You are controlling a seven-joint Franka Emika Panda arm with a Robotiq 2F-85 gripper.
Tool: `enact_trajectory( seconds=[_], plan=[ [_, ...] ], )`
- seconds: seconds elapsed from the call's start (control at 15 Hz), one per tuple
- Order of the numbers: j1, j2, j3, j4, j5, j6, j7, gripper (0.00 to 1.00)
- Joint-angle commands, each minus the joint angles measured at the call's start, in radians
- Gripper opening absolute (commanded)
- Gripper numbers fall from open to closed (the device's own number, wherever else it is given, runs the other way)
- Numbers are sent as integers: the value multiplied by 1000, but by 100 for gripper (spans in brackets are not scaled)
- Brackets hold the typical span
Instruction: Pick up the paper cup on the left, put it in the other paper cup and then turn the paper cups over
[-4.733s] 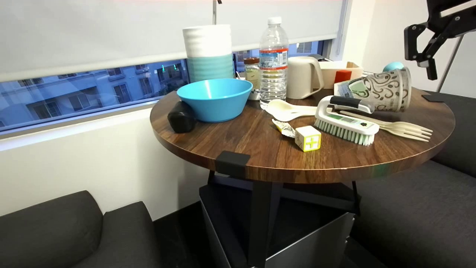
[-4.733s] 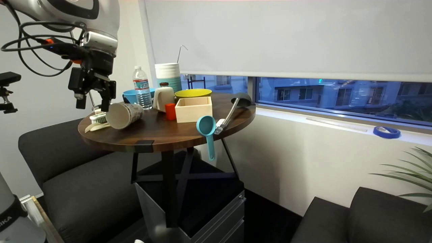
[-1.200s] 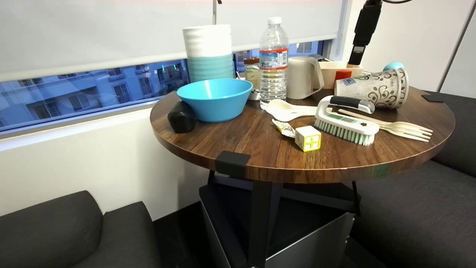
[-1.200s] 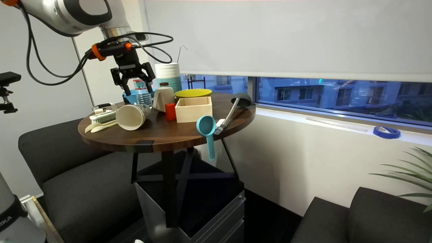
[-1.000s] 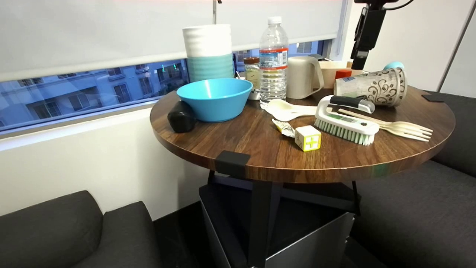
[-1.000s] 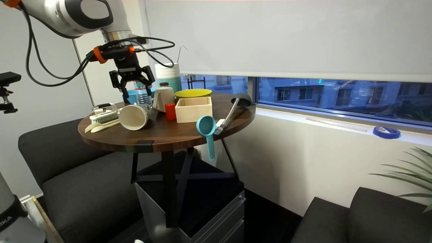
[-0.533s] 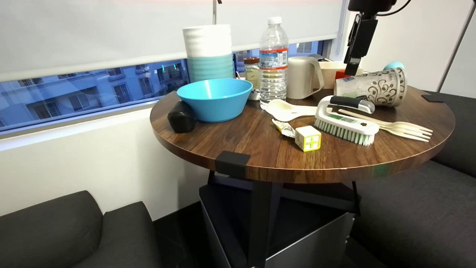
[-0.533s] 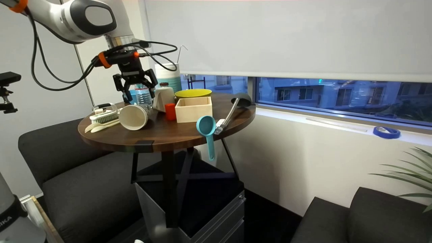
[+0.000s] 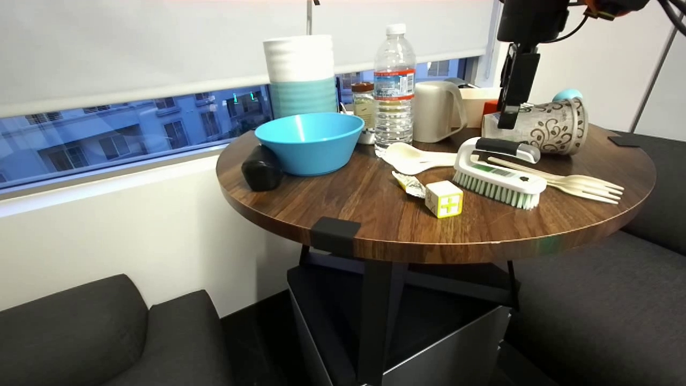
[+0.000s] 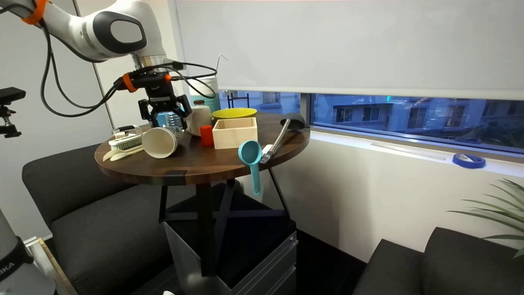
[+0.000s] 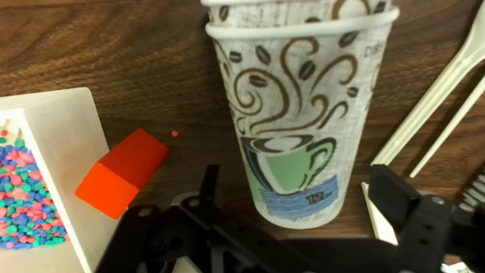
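Note:
Two patterned paper cups lie on their side on the round table, nested one in the other. The outer cup (image 11: 303, 94) fills the middle of the wrist view, and the inner cup's (image 11: 299, 13) rim sticks out past its rim. The nested cups show in both exterior views (image 9: 554, 128) (image 10: 159, 142), with the open end facing the camera in an exterior view. My gripper (image 11: 297, 178) is open, its fingers spread either side of the outer cup's closed end with gaps. It points down there in both exterior views (image 9: 509, 118) (image 10: 170, 121).
A red block (image 11: 123, 172) and a wooden box (image 11: 64, 151) of coloured bits stand beside the cups. A brush (image 9: 498, 177), wooden fork (image 9: 579, 185), mug (image 9: 434, 112) and water bottle (image 9: 395, 96) are close by. A blue bowl (image 9: 311, 142) stands farther off.
Over the last seconds my open gripper has swung from beside the cups to above their closed end and come down. The nested cups have rolled and shifted slightly on the table.

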Motion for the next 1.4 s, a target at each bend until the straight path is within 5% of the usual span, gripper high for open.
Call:
enact_trajectory(
  seconds=[0.0, 0.4, 0.87, 1.33],
  plan=[
    [-2, 21, 0, -3, 26, -11, -13, 100],
    [-15, 33, 1, -8, 10, -57, -17, 100],
    [-23, -8, -18, -36, 31, -54, -31, 48],
    [-24, -131, -58, -126, 62, 66, -20, 38]
  ],
)
